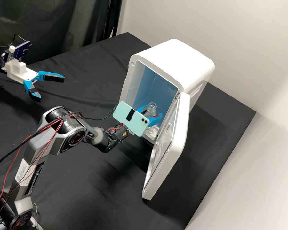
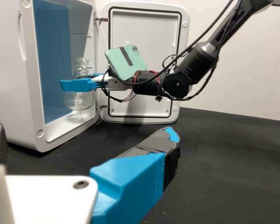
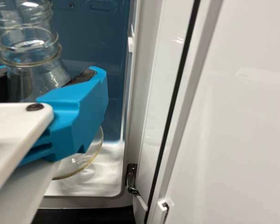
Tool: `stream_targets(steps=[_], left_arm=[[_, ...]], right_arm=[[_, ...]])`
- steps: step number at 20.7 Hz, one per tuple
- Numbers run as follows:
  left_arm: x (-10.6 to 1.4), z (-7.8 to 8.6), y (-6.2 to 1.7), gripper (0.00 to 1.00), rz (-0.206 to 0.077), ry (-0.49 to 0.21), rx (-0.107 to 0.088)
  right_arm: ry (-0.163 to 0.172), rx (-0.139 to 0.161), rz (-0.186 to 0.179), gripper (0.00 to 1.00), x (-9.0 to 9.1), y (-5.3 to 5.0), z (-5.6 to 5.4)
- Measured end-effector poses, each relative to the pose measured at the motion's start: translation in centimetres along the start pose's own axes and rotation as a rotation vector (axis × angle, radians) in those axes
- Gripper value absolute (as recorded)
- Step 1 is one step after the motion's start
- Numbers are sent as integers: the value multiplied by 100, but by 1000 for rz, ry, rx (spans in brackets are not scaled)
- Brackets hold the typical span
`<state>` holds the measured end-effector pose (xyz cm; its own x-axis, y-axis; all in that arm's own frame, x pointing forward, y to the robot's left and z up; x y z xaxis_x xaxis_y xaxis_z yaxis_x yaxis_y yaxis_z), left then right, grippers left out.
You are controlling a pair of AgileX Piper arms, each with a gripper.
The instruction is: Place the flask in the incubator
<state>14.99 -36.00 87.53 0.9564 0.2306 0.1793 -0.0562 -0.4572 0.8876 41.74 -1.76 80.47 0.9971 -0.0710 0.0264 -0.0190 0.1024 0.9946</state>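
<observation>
A clear glass flask (image 1: 152, 108) stands upright inside the white incubator (image 1: 179, 64), low in its blue-lined chamber. My right gripper (image 1: 152, 115) reaches in through the opening and is shut on the flask (image 3: 28, 51) near its neck, with one blue finger (image 3: 79, 102) against the glass. In the left wrist view the flask (image 2: 79, 93) appears close to the chamber floor. The incubator door (image 1: 169, 143) hangs wide open at the right. My left gripper (image 1: 50, 88) hovers far off at the bench's left, open and holding nothing.
A mint-green phone (image 1: 131, 118) is strapped to the right wrist, just outside the opening. The right arm (image 1: 70, 134) stretches across the black bench in front of the incubator. The bench edge runs close behind the incubator, along the white wall.
</observation>
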Motion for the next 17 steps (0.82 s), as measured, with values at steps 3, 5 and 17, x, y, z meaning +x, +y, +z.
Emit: stream_targets(steps=[3,5,17], left_arm=[[1,-7,10,100,4,3,2],[7,-9,19,100,7,2,4],[11,-12,26,100,10,3,5]], right_arm=[[2,0,2,0,0,2,-1],[3,0,4,0,9,4,-3],[-8,2,-13,0,475,13,-22]])
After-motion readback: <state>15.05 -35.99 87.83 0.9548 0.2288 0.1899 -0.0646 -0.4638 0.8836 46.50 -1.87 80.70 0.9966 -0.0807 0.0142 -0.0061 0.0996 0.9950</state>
